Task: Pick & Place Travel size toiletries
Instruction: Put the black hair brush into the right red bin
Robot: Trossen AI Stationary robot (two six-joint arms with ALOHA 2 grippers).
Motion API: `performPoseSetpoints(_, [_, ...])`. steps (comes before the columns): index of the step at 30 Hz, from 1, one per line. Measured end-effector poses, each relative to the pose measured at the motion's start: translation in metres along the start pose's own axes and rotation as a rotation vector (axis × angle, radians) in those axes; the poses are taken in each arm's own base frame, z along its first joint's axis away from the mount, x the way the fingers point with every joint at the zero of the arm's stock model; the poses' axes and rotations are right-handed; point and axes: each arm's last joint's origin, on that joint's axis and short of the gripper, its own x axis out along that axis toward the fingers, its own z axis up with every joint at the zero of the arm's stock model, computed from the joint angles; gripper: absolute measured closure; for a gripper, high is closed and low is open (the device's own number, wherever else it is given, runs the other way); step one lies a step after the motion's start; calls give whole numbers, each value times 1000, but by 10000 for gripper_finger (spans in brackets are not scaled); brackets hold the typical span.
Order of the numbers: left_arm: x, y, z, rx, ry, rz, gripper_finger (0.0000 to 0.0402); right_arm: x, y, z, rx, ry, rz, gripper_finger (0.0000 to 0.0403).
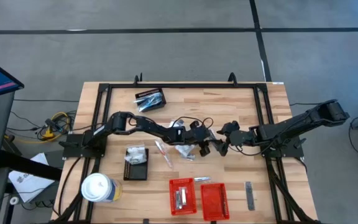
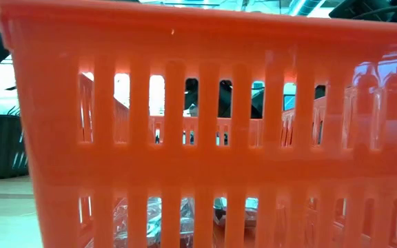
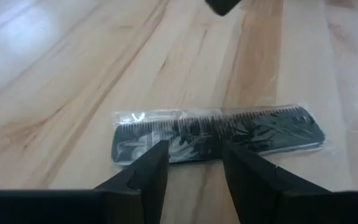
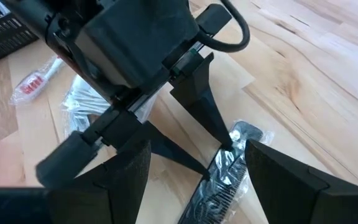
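Target is the comb (image 3: 219,134), a slim dark toothed stick sealed in a clear crinkly sleeve, lying flat on the bare wood surface (image 3: 55,81) near the middle, between the two arms. I've got the left gripper (image 3: 194,168) right over it, fingers part-spread and spaced along the comb's near long edge, not yet pinching. From the right wrist view the fingertips look down at the wrapper. To do this well I'd keep the tips low enough to catch the comb body and not just the film, close slowly, and stay centred along its length so it doesn't pivot on lift; the sleeve looks slippery. The right gripper (image 4: 194,180) hovers just beside it with fingers spread wide, empty, close enough that I'd watch for a clash. Further out: a pinkish tube (image 1: 164,153) and other wrapped packets lie on the side of the left arm, a black basket (image 1: 136,163) beyond them, two red baskets (image 1: 182,196) at the near edge, one dark stick (image 1: 250,195) off by itself.
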Motion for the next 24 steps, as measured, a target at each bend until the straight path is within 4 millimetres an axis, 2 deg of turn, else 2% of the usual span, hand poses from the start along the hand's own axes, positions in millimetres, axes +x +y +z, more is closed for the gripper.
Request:
performPoseSetpoints(19, [0,4,-13,10,35,0,257,-2,-4,-10,71,84,-48,148])
performPoseSetpoints(24, [-1,0,-15,17,38,-6,257,-3,-5,-14,99,110,-67,148])
